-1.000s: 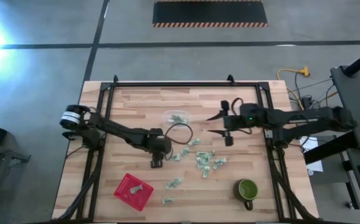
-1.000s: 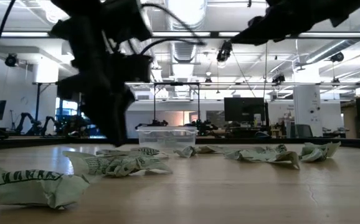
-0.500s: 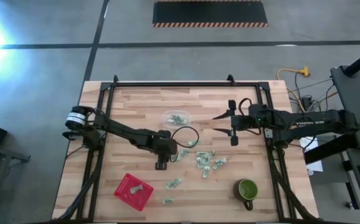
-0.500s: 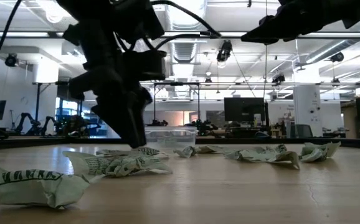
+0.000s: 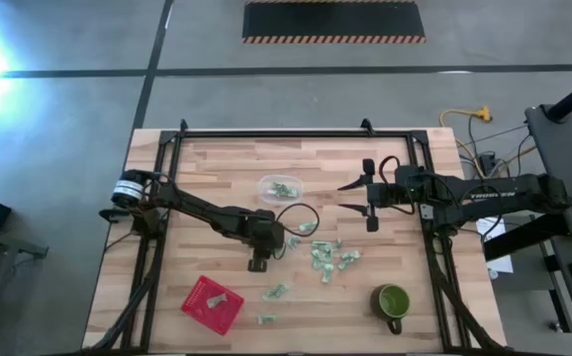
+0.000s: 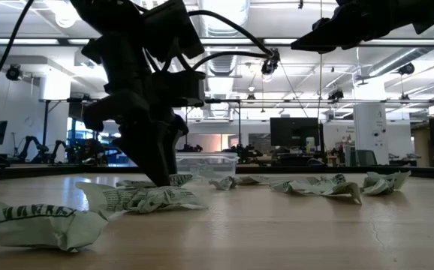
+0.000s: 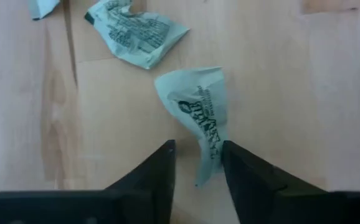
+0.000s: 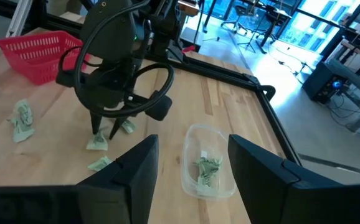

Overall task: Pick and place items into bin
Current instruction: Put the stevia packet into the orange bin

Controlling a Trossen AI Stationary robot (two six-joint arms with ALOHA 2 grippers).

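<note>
Left hand low on counter, fingers released astride a wrapped item, not clenched. Right hand raised, released, empty.

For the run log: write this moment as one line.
left claw: open, straddling wrapped piece on table | right claw: open, raised to the right of clear container

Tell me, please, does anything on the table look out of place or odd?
Nothing looks damaged. The wrapped pieces lie loosely scattered mid-table, a few already sit in the clear tub, and one lies in the red basket.
</note>
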